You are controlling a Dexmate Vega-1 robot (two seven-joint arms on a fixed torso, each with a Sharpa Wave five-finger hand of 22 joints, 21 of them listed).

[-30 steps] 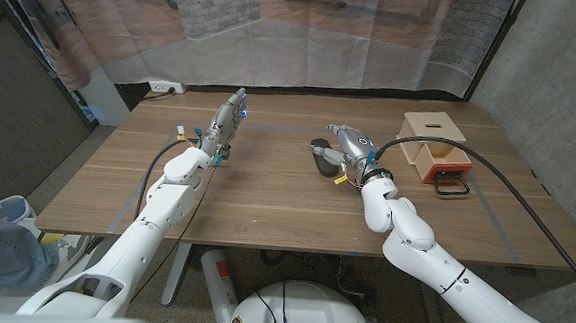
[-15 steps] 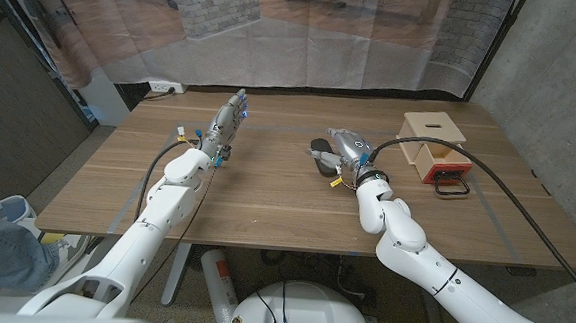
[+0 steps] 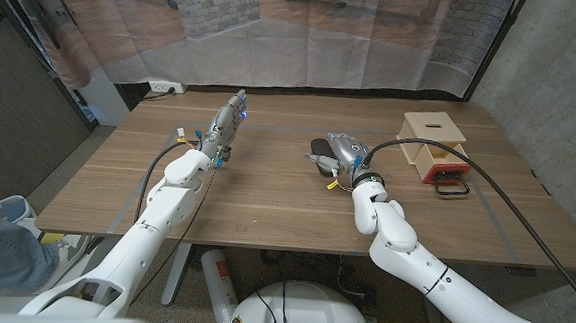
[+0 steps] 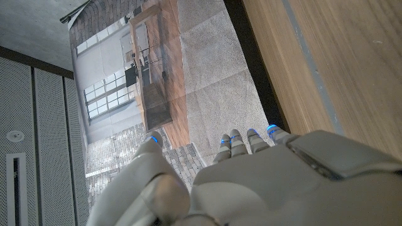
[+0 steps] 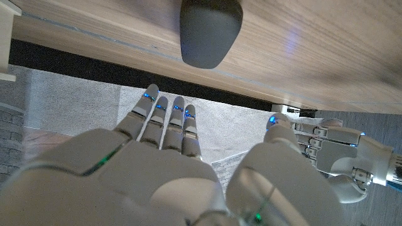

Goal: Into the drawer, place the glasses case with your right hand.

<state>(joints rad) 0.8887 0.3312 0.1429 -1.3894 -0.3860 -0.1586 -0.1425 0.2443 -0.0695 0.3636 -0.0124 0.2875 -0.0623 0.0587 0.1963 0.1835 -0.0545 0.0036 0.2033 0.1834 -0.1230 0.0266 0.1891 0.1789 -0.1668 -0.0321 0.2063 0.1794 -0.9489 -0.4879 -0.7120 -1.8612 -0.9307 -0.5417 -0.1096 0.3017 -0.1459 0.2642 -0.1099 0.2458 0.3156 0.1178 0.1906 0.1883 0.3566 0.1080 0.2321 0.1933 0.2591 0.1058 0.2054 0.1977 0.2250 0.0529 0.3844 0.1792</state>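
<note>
A wooden table [image 3: 266, 195] stands before a printed backdrop sheet.

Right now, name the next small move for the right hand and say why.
Probably ease the right hand forward and close its fingers around the glasses case. The right wrist view shows the fingers apart with nothing in them and the dark case lying on the table just beyond the fingertips, ungrasped. The open drawer waits off to the robot's right.

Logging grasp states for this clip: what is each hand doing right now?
Left hand: open, holding nothing, fingers extended.
Right hand: open, fingers apart, beside the glasses case, not gripping it.
</note>
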